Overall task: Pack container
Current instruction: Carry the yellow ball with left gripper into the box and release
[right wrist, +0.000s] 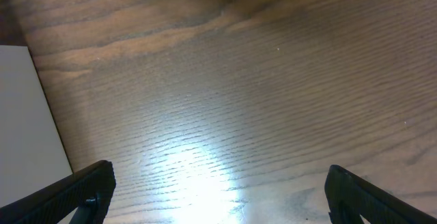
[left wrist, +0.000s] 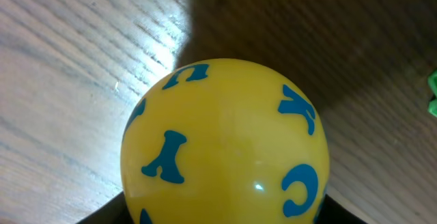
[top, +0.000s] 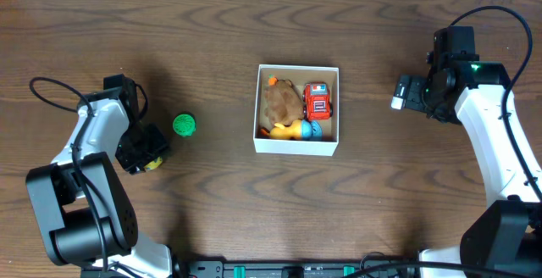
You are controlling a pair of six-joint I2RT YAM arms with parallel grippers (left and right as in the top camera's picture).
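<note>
The container (top: 296, 146), a square white-walled box, sits mid-table. It holds a brown plush toy (top: 282, 102), a red toy car (top: 317, 101) and a yellow and blue toy (top: 298, 130). My left gripper (top: 146, 153) is at the left of the table, closing on a yellow ball with blue letters (left wrist: 225, 142) that fills the left wrist view. Only a sliver of the ball shows overhead (top: 153, 164). My right gripper (right wrist: 222, 190) is open and empty over bare wood, right of the container (right wrist: 27, 108); it also shows overhead (top: 405, 93).
A small green round toy (top: 184, 125) lies on the table between my left gripper and the container; its edge shows in the left wrist view (left wrist: 433, 93). Black cables loop from both arms.
</note>
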